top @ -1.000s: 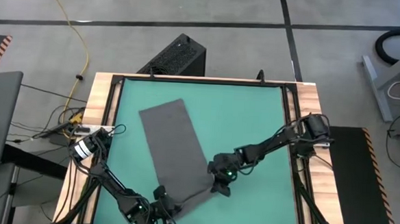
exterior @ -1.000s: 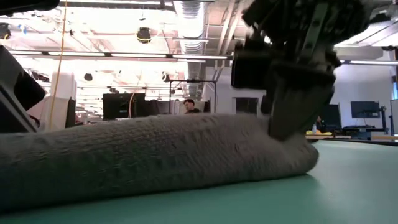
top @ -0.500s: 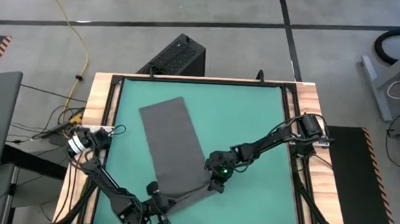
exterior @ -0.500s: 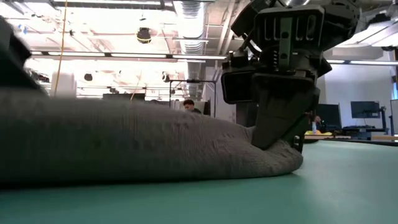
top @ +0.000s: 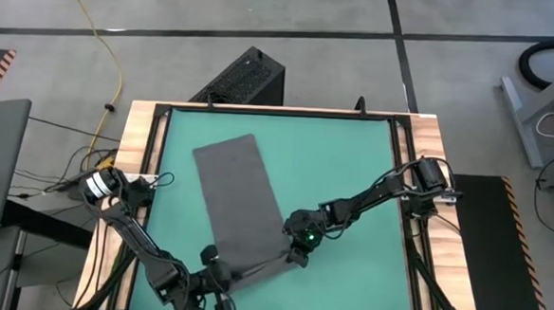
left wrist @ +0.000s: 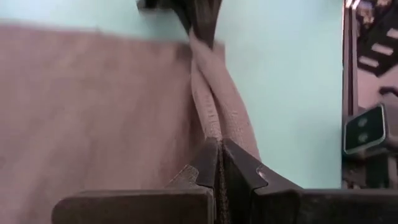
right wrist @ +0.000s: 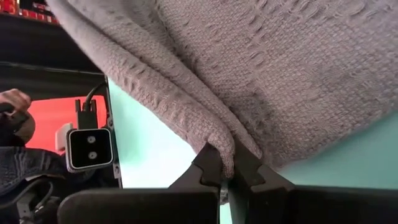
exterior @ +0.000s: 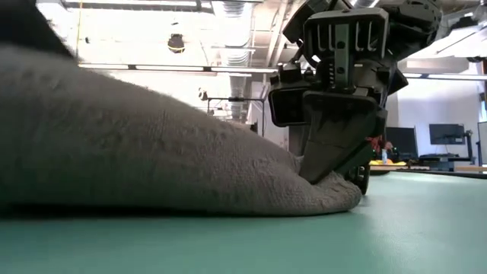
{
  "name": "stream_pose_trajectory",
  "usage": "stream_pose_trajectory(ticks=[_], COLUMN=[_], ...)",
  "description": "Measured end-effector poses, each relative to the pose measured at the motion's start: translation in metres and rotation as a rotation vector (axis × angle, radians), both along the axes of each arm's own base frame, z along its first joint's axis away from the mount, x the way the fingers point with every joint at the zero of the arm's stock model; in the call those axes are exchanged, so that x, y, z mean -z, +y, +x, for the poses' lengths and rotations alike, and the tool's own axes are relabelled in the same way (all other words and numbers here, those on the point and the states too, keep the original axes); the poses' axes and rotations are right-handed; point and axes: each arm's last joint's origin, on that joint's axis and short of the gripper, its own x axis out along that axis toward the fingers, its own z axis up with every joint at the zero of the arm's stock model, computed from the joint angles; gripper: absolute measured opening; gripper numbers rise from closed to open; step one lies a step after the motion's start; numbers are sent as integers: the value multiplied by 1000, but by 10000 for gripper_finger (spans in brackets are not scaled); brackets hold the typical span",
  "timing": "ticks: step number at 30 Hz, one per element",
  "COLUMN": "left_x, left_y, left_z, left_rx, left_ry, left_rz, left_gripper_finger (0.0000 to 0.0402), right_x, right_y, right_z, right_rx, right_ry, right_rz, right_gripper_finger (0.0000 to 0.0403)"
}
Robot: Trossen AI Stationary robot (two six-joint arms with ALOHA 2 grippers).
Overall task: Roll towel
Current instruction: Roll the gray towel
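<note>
High view: green mat [top: 343, 168] covers the wooden-edged table [top: 428, 134], with the dark grey soft rectangular towel [top: 237, 196] lying at a slant on the mat's left half, far end flat, near end folded up into a hem.
Left gripper: left gripper [top: 215, 283] is raised over the near edge of the mat, fingers pressed together on the towel's near left corner. Left wrist view shows the two dark fingers [left wrist: 202, 171] pinching a ridge of cloth pretty tight.
Right gripper: right gripper [top: 296, 254] sits on the towel's near right corner, fingers clamped on the folded edge. Right wrist view has the cloth bunched right between the fingertips [right wrist: 211, 163].
Low view: folded hem looks like a fat grey hump on the mat, with the right gripper biting its end.
Background: black box [top: 241, 77] on the floor past the table, yellow cable [top: 102, 41] snaking by it.
</note>
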Motion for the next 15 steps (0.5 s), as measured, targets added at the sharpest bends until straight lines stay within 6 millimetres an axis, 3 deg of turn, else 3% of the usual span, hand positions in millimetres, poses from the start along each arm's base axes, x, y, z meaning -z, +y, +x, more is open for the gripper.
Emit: stream_pose_trajectory(ticks=[9,15], left_x=[35,25], left_y=[8,15], left_z=[17,16], left_rx=[-17,32], left_ry=[239,241], left_rz=[-188,-86], left_gripper_finger=[14,76], right_x=[0,0], right_y=[6,7], right_z=[-2,-2], right_rx=[-19,-26], right_ry=[-5,-6], right_rz=[-6,-9], right_gripper_finger=[22,22])
